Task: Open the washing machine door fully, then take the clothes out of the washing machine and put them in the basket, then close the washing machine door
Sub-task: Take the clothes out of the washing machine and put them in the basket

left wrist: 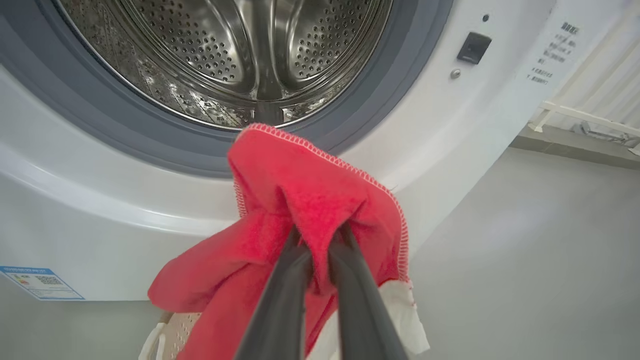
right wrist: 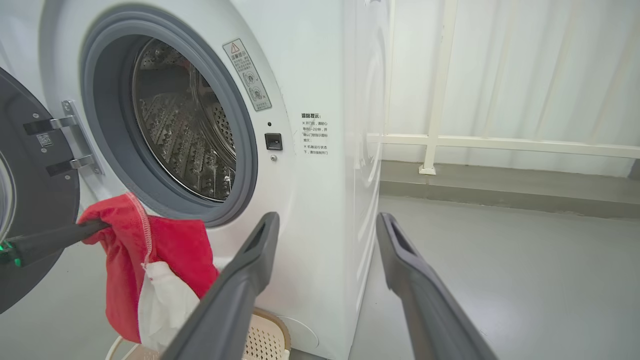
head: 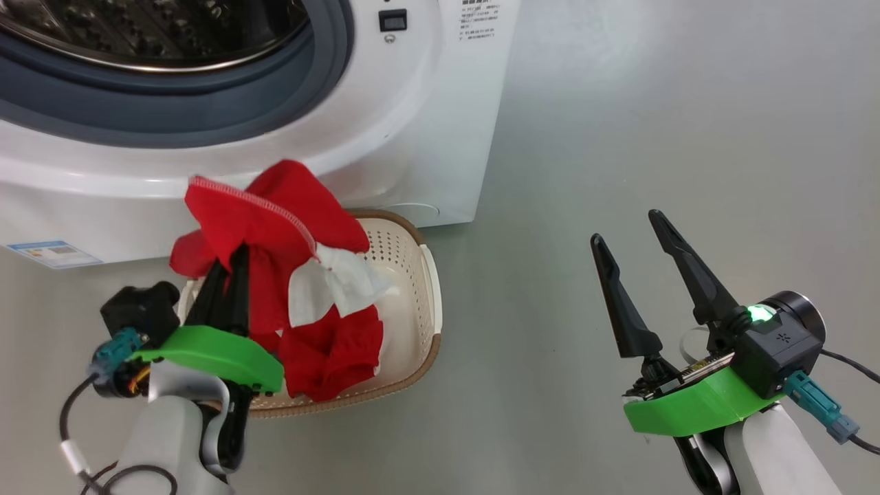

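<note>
My left gripper (head: 230,265) is shut on the red clothes (head: 275,220), with its fingertips buried in the fabric. The bundle, red with a white patch, hangs in front of the washing machine (head: 385,103) and above the cream basket (head: 412,275). Its lower folds reach down into the basket. From the left wrist, the fingers (left wrist: 280,300) pinch the clothes (left wrist: 310,190) below the steel drum (left wrist: 225,50). The washing machine door (right wrist: 30,210) stands swung open at the left. My right gripper (head: 625,227) hovers open over the floor to the right, holding nothing.
The basket (right wrist: 267,340) sits on the grey floor against the machine's lower front. No clothes show in the visible part of the drum (right wrist: 180,130). A white railing (right wrist: 435,140) and curtain stand behind the machine to the right. Bare floor (head: 653,137) spreads to the right.
</note>
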